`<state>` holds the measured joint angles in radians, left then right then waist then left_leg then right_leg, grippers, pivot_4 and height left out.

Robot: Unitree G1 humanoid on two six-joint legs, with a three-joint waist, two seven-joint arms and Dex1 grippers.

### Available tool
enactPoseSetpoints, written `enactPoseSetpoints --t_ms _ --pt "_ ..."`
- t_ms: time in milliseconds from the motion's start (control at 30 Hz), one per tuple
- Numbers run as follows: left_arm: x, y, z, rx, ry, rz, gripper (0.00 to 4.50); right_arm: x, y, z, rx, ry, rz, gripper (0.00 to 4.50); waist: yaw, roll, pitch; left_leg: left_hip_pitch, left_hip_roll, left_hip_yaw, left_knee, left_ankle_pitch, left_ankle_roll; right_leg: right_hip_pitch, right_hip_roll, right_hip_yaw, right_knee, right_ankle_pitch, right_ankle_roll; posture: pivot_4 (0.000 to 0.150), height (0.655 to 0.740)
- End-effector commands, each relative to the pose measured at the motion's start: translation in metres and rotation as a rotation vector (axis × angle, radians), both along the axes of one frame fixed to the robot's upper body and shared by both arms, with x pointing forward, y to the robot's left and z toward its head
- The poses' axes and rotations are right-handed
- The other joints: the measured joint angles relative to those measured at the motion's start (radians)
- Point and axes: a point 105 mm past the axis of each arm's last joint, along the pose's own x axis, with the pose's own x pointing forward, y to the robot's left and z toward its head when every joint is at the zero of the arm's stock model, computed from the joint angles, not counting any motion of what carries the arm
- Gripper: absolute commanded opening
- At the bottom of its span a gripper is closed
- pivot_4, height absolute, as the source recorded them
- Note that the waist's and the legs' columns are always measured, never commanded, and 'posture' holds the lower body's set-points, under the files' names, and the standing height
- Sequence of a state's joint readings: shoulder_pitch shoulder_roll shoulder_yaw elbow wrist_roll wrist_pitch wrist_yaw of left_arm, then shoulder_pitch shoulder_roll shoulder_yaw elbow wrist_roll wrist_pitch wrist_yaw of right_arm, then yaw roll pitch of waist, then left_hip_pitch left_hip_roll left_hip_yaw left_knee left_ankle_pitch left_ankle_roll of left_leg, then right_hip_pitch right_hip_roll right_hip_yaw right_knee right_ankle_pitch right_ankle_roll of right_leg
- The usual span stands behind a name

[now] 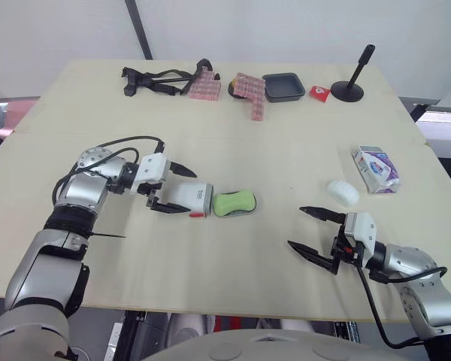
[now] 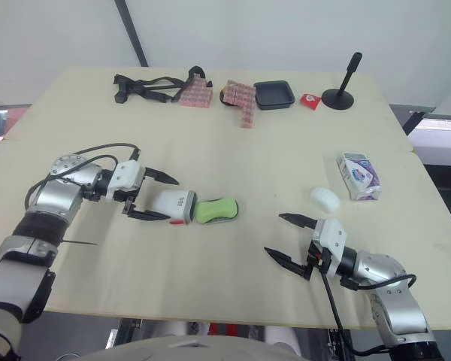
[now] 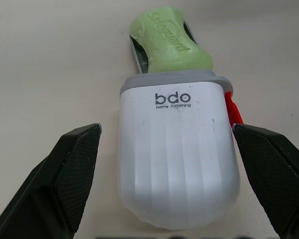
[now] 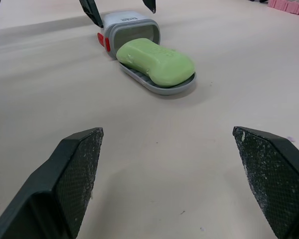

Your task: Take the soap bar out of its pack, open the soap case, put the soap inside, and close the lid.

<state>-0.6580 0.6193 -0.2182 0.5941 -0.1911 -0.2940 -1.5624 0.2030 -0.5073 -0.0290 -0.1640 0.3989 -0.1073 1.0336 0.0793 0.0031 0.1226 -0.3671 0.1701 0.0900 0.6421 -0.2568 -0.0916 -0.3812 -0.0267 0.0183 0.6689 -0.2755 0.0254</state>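
Table [image 1: 233,286], pale wood.

Soap case [image 3: 177,149]: white ribbed shell on its side, left of the table's middle, with its gray-rimmed mouth turned toward the right edge. A red tab [image 1: 198,215] sits at the mouth on the near side. A gray tray [image 4: 177,89] is drawn out of the mouth and lies flat on the table. The green soap [image 1: 234,202] lies on that tray, bare, with its left end just at the mouth and the rest outside the shell.

Left gripper [image 1: 192,194]: fingers spread wide, one on the far side of the shell and one on the near side, straddling it. In the wrist view there is a clear gap on one side. The other finger sits just beside the red tab; contact cannot be told.

Right gripper [image 1: 295,226]: toward the near right corner, fingers wide, nothing between them, pointed at the soap and well apart from it.

Soap pack [image 1: 376,167]: white and purple, near the right edge. A white oval lump [image 1: 343,192] lies just beside it.

Along the far edge: black strapped tool [image 1: 154,81], pink blocks [image 1: 249,90], black dish [image 1: 284,87], small red packet [image 1: 320,92], black stand [image 1: 348,92].
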Motion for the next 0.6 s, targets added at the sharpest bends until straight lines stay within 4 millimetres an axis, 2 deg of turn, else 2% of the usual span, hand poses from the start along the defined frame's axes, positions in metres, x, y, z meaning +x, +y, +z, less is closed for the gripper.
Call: enactPoseSetpoints --t_ms 33,600 --pt "0.0 0.002 -0.003 0.027 0.025 -0.006 4.5 -0.001 -0.003 0.005 -0.009 -0.031 -0.005 4.47 0.0 0.0 0.0 0.0 0.0 0.0 0.0 0.0 0.0 0.0 0.0 0.0 0.0 0.0 0.0 0.15 0.74" --pt "0.001 -0.002 -0.015 0.061 0.041 0.024 4.5 0.0 -0.005 0.002 -0.029 -0.022 0.011 4.47 0.0 0.0 0.0 0.0 0.0 0.0 0.0 0.0 0.0 0.0 0.0 0.0 0.0 0.0 0.0 0.15 0.74"
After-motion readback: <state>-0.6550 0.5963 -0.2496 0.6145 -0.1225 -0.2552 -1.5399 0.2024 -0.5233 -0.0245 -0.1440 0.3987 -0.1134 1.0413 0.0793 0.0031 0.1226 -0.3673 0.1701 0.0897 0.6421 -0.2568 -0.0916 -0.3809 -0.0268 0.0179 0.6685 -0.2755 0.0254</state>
